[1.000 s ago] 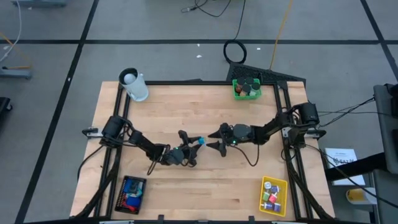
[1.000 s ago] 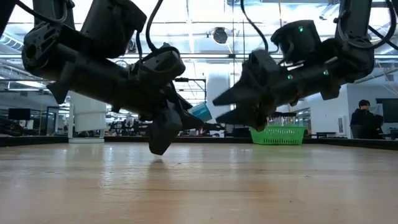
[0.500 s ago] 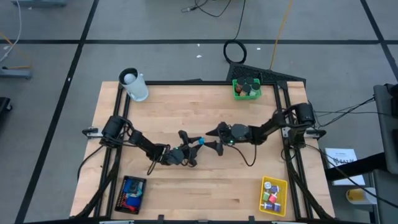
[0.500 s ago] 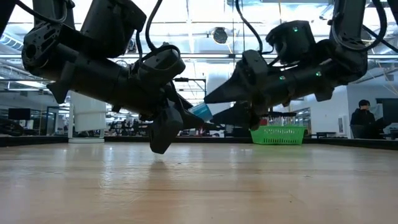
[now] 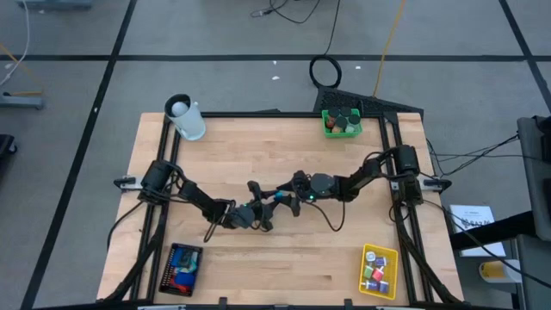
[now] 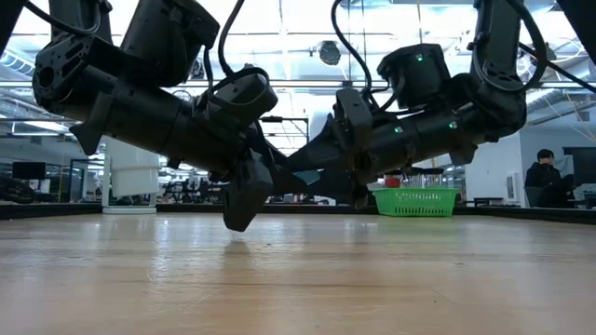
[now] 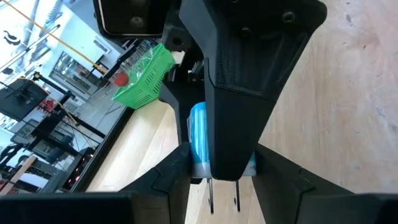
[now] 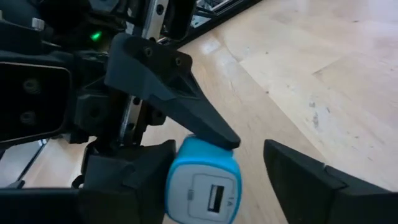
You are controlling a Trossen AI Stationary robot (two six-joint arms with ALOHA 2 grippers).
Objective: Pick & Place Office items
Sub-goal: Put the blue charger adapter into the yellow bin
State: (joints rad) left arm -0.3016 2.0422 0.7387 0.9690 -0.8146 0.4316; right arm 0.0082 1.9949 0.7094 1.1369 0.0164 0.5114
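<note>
Left gripper (image 5: 261, 209): you see it mid-tabletop, fingers clamped on a blue block (image 8: 203, 180), held clear of the wood.
Right gripper (image 5: 287, 195): it meets the left one at the middle, fingers spread wide on either side of the block (image 7: 199, 134); you cannot tell whether they touch it.
Block: light blue shell, white end face with a small slot; you can read no writing on it.
Green tray (image 5: 342, 121): far edge, right of centre, holding dark and red pieces.
Yellow tray (image 5: 377, 269): near right corner, with several small items.
Black tray (image 5: 180, 267): near left corner, with blue and red pieces.
White cup (image 5: 185, 118): far left corner.
In the way: only the two grippers crowd each other; the tabletop (image 5: 258, 155) beneath them is bare wood.
</note>
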